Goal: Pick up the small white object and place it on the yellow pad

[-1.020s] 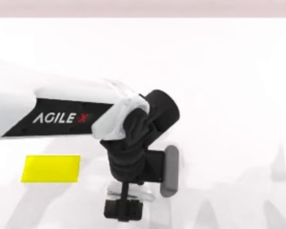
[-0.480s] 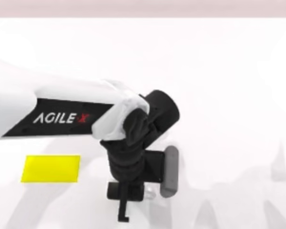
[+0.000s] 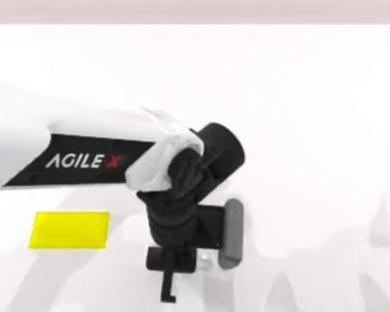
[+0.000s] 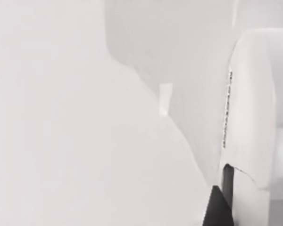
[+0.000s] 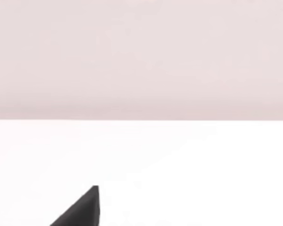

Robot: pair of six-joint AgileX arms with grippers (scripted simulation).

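The left end effector hangs to the right of the yellow pad on the white table, its fingers pressed together. A pale sliver beside it at may be the small white object; I cannot tell.

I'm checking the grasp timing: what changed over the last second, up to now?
The left gripper closed its fingers from spread wide to a narrow line over the small white object, mostly hidden beneath it. The yellow pad and arm stayed put.
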